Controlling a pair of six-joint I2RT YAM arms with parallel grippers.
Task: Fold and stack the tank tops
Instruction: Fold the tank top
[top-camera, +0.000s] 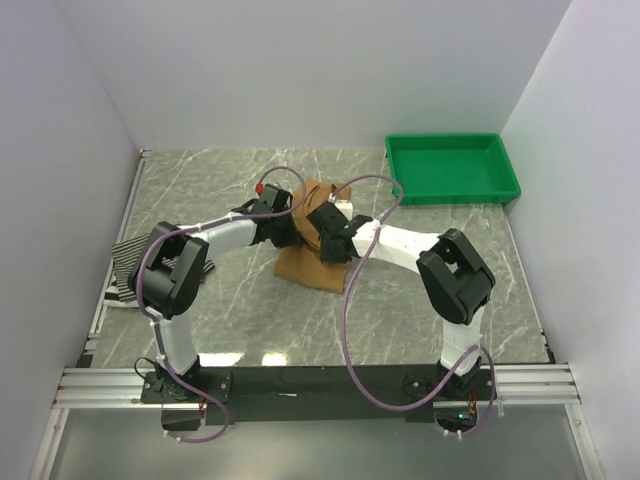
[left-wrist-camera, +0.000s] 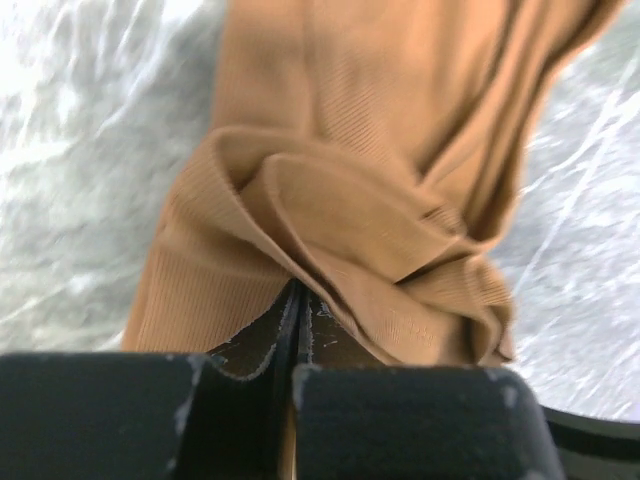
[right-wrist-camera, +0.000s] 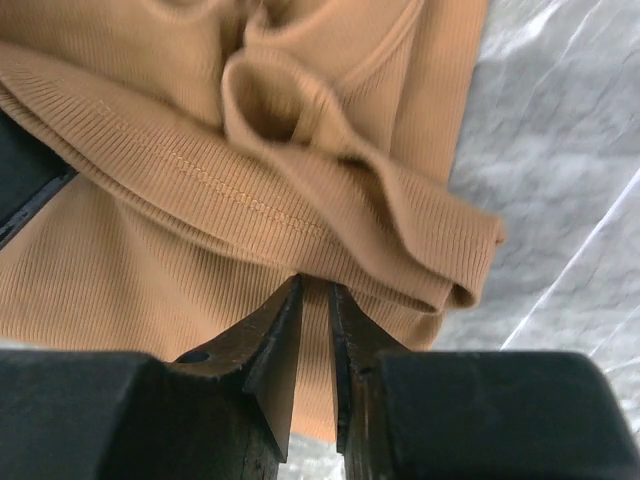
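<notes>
My left end effector (left-wrist-camera: 298, 300) is pressed together, pinching the tan top (left-wrist-camera: 350, 150). My right end effector (right-wrist-camera: 315, 292) pinches it too.

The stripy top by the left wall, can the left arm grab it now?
Probably not yet. The left gripper is shut on the tan top, so its fingers are busy. The stripy top lies beside that arm's elbow, so once it lets go, it could likely swing over.

Tan-brown tank top (left-wrist-camera: 350, 150) (green tray (top-camera: 452, 168))
</notes>
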